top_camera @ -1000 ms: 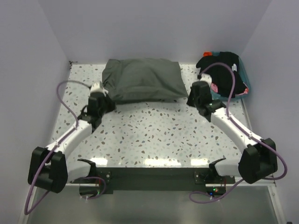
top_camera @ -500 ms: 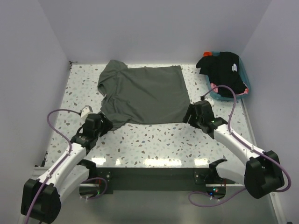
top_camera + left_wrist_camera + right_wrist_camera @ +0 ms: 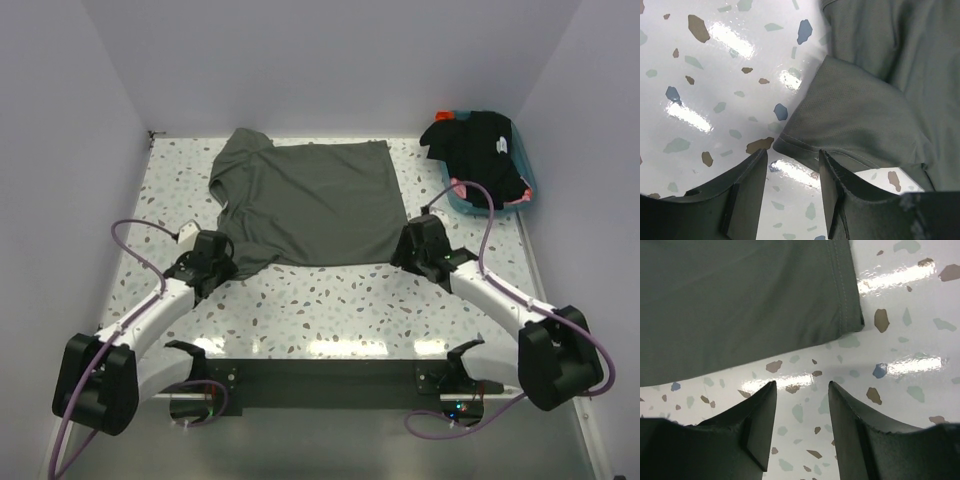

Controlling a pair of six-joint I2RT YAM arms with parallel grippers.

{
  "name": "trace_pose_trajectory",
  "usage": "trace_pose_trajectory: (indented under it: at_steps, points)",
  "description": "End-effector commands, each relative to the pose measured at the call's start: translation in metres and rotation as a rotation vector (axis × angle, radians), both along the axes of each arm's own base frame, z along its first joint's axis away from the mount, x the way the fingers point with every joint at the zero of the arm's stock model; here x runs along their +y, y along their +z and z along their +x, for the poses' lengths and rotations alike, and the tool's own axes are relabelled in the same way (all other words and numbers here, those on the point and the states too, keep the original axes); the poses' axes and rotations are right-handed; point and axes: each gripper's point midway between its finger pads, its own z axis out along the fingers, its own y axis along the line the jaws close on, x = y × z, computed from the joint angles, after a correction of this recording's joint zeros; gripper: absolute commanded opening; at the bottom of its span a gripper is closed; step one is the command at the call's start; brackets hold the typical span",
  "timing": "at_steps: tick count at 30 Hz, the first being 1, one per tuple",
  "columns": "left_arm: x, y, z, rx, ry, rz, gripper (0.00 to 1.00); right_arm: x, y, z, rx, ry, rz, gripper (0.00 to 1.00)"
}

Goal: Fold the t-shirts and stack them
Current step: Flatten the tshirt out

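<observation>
A dark olive-grey t-shirt lies spread flat on the speckled table, its hem toward the right. My left gripper is open and empty at the shirt's near left sleeve, whose hem lies just beyond the fingertips. My right gripper is open and empty just short of the shirt's near right corner. Black t-shirts with a small white mark are heaped in the tub at the back right.
A teal plastic tub stands at the back right against the wall. White walls close the table at the left, back and right. A dark rail runs along the near edge between the arm bases.
One second ago the shirt was bunched at the back with both grippers at its corners. It has been drawn toward the arms and spread flat. Both grippers now stand open just off the cloth.
</observation>
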Motion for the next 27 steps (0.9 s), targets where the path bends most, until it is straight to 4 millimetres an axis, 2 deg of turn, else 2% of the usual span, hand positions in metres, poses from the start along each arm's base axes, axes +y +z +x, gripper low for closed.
trace_pose_trajectory:
  at_steps: [1,2,3,4,5,6,7,8,9,10,11,12,14,15,16,17,18,19,20,22,23,27]
  points:
    - [-0.003,0.011,0.016,-0.048,-0.012,0.005,0.52,0.05,0.026,0.015,-0.095,0.127,0.045,0.49]
    - [-0.004,0.01,0.018,-0.048,-0.018,0.006,0.53,0.062,0.028,0.014,-0.103,0.153,0.028,0.49]
    - [-0.005,0.007,0.018,-0.036,-0.024,0.007,0.56,0.071,0.02,0.014,-0.091,0.169,-0.014,0.49]
    - [-0.005,0.006,0.02,-0.038,-0.034,0.013,0.56,0.101,0.03,0.01,-0.12,0.236,-0.002,0.47]
    - [-0.007,0.004,0.022,-0.037,-0.039,0.011,0.57,0.115,0.028,0.009,-0.117,0.263,-0.006,0.46]
    - [-0.008,-0.003,0.021,-0.018,-0.055,0.017,0.57,0.127,0.017,0.008,-0.098,0.291,-0.028,0.45]
    - [-0.009,-0.005,0.023,-0.016,-0.069,0.021,0.57,0.156,0.026,0.006,-0.122,0.348,-0.012,0.45]
    - [-0.011,-0.007,0.025,-0.015,-0.074,0.019,0.57,0.169,0.026,0.005,-0.127,0.375,-0.008,0.43]
    - [-0.011,-0.012,0.026,0.006,-0.075,0.023,0.52,0.183,0.027,0.004,-0.134,0.405,-0.004,0.43]
    - [-0.012,-0.013,0.028,0.008,-0.08,0.022,0.49,0.21,0.027,0.003,-0.149,0.46,-0.007,0.43]
    - [-0.014,-0.012,0.03,0.005,-0.083,0.015,0.39,0.223,0.028,0.003,-0.16,0.484,-0.005,0.43]
    - [-0.015,-0.01,0.032,-0.002,-0.083,0.006,0.34,0.249,0.025,0.002,-0.169,0.535,-0.01,0.43]
    - [-0.017,-0.003,0.037,-0.026,-0.084,-0.001,0.24,0.275,0.022,0.0,-0.177,0.588,-0.015,0.43]
    - [-0.018,0.002,0.039,-0.04,-0.086,-0.002,0.14,0.287,0.022,-0.001,-0.186,0.609,-0.014,0.43]
    - [-0.016,0.006,0.039,-0.041,-0.084,0.006,0.1,0.31,0.017,-0.003,-0.195,0.653,-0.014,0.42]
    - [-0.016,0.014,0.043,-0.059,-0.083,0.006,0.02,0.32,0.014,-0.005,-0.197,0.674,-0.014,0.42]
    - [-0.015,0.019,0.045,-0.066,-0.084,0.014,0.0,0.338,0.023,-0.007,-0.224,0.7,0.004,0.42]
    - [-0.014,0.021,0.044,-0.065,-0.083,0.019,0.0,0.346,0.018,-0.007,-0.222,0.712,-0.001,0.41]
    - [-0.014,0.029,0.047,-0.085,-0.083,0.016,0.0,0.352,0.005,-0.009,-0.207,0.725,-0.017,0.41]
    - [-0.013,0.033,0.045,-0.085,-0.084,0.018,0.0,0.368,0.003,-0.014,-0.219,0.752,-0.005,0.41]
    - [-0.013,0.038,0.046,-0.096,-0.082,0.016,0.0,0.372,-0.003,-0.017,-0.216,0.76,-0.007,0.41]
    - [-0.012,0.043,0.042,-0.104,-0.08,0.004,0.0,0.385,-0.007,-0.03,-0.243,0.782,0.002,0.44]
